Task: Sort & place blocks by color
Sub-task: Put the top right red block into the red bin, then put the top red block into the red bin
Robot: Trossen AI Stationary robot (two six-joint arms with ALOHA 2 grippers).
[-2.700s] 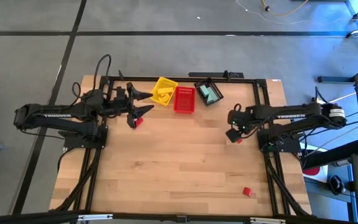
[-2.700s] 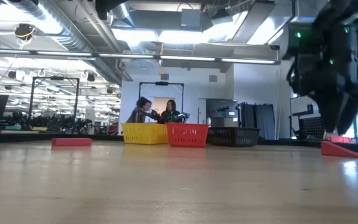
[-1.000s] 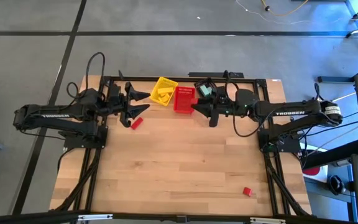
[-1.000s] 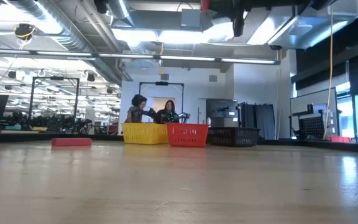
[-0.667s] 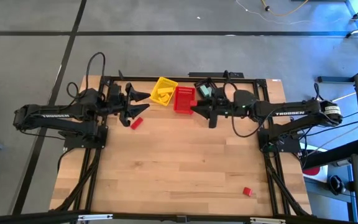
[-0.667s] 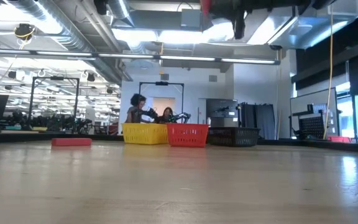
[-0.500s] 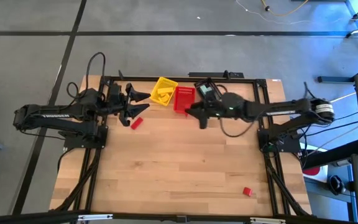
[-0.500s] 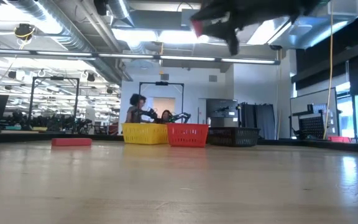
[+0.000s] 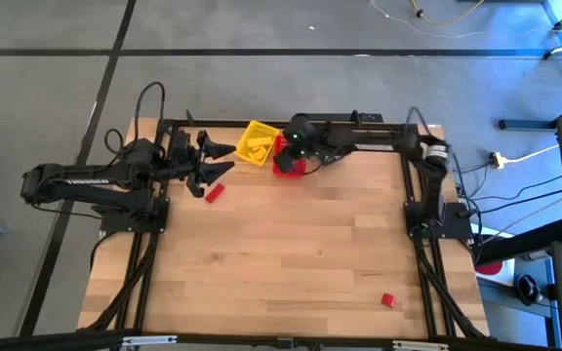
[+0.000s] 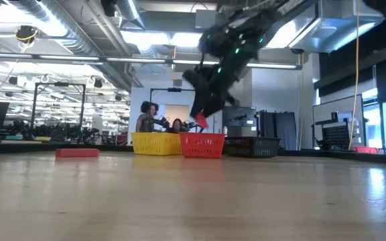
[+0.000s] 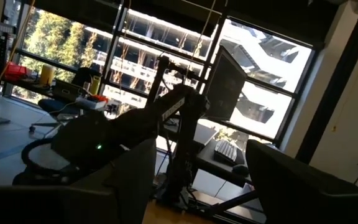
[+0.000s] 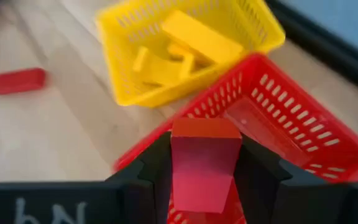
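Observation:
My right gripper [image 9: 292,156] [image 12: 204,142] reaches along the far edge and is shut on a red block [image 12: 204,158] [image 10: 200,122], hanging over the red basket [image 12: 291,134] [image 10: 202,144]. Beside it, the yellow basket [image 9: 252,130] [image 12: 124,34] holds yellow blocks [image 12: 194,37]. My left gripper [image 9: 230,161] [image 11: 197,186] is open and hovers at the far left, just beyond a red bar [image 9: 213,192] [image 12: 16,81] that lies flat on the table. Another red block [image 9: 387,300] lies near the table's near right corner. No teal block shows. My right gripper pinches the red block between its two fingers [image 12: 151,168], one on each of two opposite sides [image 12: 178,165]. The fingers slant down from the table's right. The block is lifted clear, just above the red basket's rim [image 10: 202,136].
A black basket [image 10: 252,146] stands to the right of the red one; my right arm covers it in the high view. A dark frame [image 9: 261,122] runs along the table's far edge. Bare wood [image 9: 281,253] fills the middle and near part of the table. People sit in the room beyond.
My right arm has swung toward the table's left and far edge, from beside the black basket to over the red basket. It has tipped down and come lower, until the red block it holds hangs just above the red basket's rim.

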